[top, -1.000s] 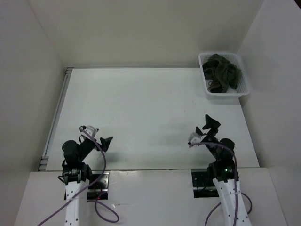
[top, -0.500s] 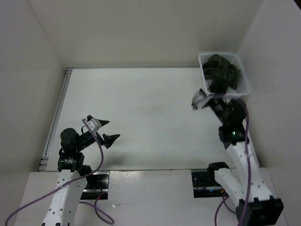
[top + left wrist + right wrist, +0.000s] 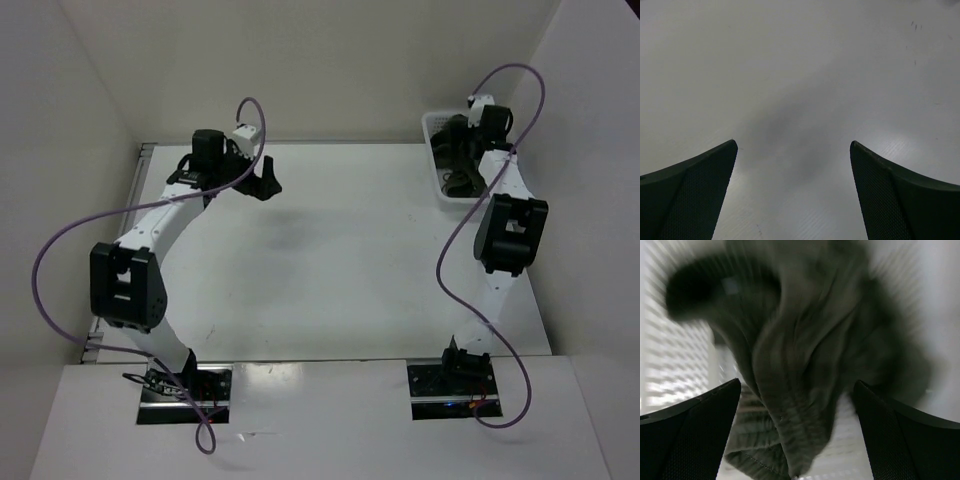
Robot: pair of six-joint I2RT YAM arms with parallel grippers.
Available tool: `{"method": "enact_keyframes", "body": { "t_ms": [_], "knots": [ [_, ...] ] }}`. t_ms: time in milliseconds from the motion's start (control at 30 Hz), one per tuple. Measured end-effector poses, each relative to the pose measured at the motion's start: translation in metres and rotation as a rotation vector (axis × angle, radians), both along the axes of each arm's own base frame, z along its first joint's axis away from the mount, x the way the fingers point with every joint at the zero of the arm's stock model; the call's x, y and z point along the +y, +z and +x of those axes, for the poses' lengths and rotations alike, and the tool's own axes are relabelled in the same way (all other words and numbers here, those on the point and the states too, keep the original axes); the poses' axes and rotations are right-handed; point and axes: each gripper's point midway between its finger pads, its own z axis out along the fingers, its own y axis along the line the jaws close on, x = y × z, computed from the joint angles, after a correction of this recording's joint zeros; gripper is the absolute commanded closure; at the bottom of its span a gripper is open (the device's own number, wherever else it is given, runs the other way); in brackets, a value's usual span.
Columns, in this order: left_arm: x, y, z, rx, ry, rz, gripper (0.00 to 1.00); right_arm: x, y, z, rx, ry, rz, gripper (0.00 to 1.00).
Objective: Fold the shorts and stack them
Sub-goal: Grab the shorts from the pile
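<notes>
At the near edge of the table (image 3: pixel 330 260) both arms rise from their bases and reach far across. The left gripper (image 3: pixel 267 181) hangs over bare tabletop toward the far left, fingers spread wide, holding nothing. In the far right corner the right gripper (image 3: pixel 796 385) hovers, fingers spread, just above the shorts (image 3: pixel 805 340), which lie crumpled in the white basket (image 3: pixel 443 196)

We see a white table (image 3: pixel 330 250) enclosed by plain white panels: a back wall (image 3: pixel 300 60), a left wall (image 3: pixel 50 160) and a right wall (image 3: pixel 590 170). A grey metal rail (image 3: pixel 122 240) runs along the table's left edge, and a white ledge (image 3: pixel 320 420) borders its near edge. Soft light leaves faint shadows and a dull sheen on the tabletop.
</notes>
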Motion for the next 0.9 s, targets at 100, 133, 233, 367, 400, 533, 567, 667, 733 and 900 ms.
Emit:
{"method": "enact_keyframes", "body": {
  "t_ms": [100, 133, 233, 367, 400, 533, 567, 667, 733, 900],
  "knots": [
    [-0.009, -0.038, 0.009, 0.110, -0.012, 0.024, 0.00, -0.010, -0.085, -0.012, 0.188, -0.033, 0.044, 0.02],
    [-0.011, -0.049, 0.012, 0.136, -0.012, 0.032, 0.00, -0.011, -0.102, -0.017, 0.231, -0.040, 0.053, 0.02],
    [-0.018, -0.079, 0.008, 0.216, -0.021, 0.059, 0.00, -0.015, -0.124, -0.026, 0.294, -0.061, 0.061, 0.02],
    [-0.026, -0.092, 0.005, 0.251, -0.033, 0.075, 0.00, -0.020, -0.122, -0.025, 0.283, -0.095, 0.049, 0.54],
    [-0.027, -0.091, 0.005, 0.249, -0.035, 0.077, 0.00, -0.022, -0.123, -0.026, 0.284, -0.102, 0.046, 0.66],
    [-0.033, -0.085, 0.007, 0.230, -0.044, 0.075, 0.00, -0.023, -0.114, -0.021, 0.258, -0.132, 0.064, 1.00],
    [-0.033, -0.084, 0.007, 0.227, -0.044, 0.075, 0.00, -0.023, -0.107, -0.018, 0.243, -0.135, 0.068, 1.00],
    [-0.030, -0.081, 0.010, 0.211, -0.024, 0.088, 0.00, -0.022, -0.065, 0.000, 0.150, -0.141, 0.070, 1.00],
    [-0.025, -0.074, 0.014, 0.184, 0.004, 0.103, 0.00, -0.017, -0.021, 0.009, 0.062, -0.140, 0.077, 1.00],
    [-0.002, -0.024, 0.018, 0.018, 0.126, 0.138, 0.00, 0.027, 0.148, 0.004, -0.251, -0.074, 0.101, 1.00]
  ]
}}
